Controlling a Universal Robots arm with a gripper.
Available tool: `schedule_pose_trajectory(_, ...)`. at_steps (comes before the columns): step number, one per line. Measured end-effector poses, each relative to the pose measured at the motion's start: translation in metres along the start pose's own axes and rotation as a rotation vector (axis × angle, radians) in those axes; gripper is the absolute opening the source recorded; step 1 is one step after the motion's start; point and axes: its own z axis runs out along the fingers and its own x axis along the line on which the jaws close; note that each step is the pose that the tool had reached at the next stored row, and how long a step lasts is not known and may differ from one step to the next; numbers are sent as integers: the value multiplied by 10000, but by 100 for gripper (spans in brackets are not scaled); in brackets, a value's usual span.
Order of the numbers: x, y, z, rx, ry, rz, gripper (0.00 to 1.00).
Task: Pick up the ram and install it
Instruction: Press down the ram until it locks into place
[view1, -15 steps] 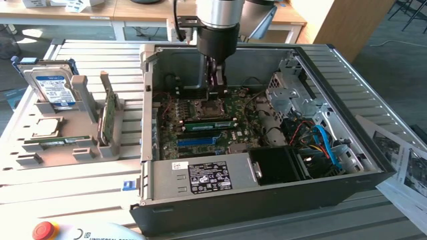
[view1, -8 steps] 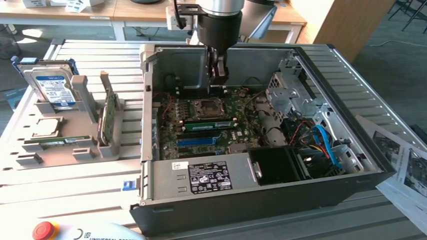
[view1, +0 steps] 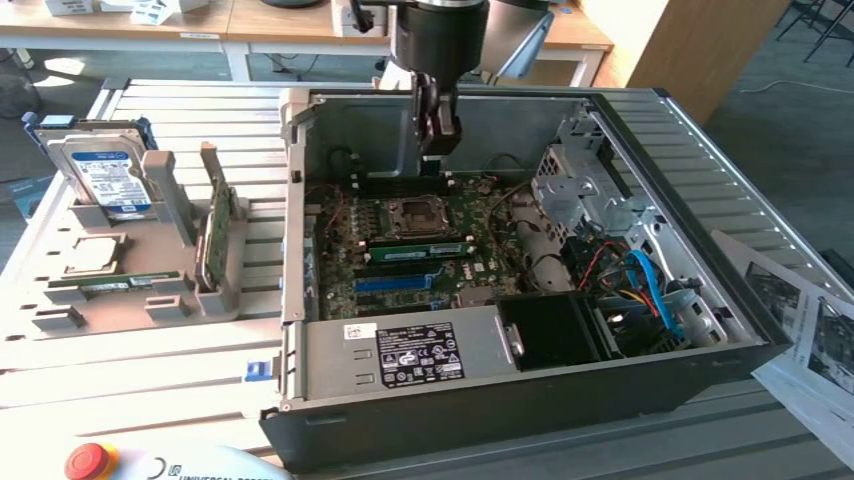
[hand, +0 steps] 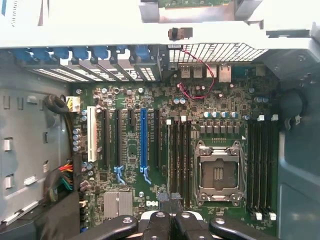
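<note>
You see the open computer case (view1: 507, 330) with its motherboard (hand: 150, 150) exposed. One ram (view1: 418, 250), a long thin green stick, lies seated beside the CPU socket (view1: 411, 213). The gripper (view1: 437, 140) hangs inside the case above that socket, its black fingers (hand: 159, 226) pressed together, with no stick visible between them.

your tool (hand: 170, 220) is cut off by the wrist view's edge, so its upper body is lost to you. just beyond its closed fingertips (hand: 176, 204), you can tell that no ram sits between them. the arm (view1: 441, 30) above the tool runs out of frame.
</note>
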Motion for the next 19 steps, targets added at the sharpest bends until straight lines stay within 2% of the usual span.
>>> schedule_pose_trajectory(6, 6, -4, -105, 1, 63, -3, 11)
schedule_pose_trajectory(19, 6, -4, -107, 2, 64, -2, 11)
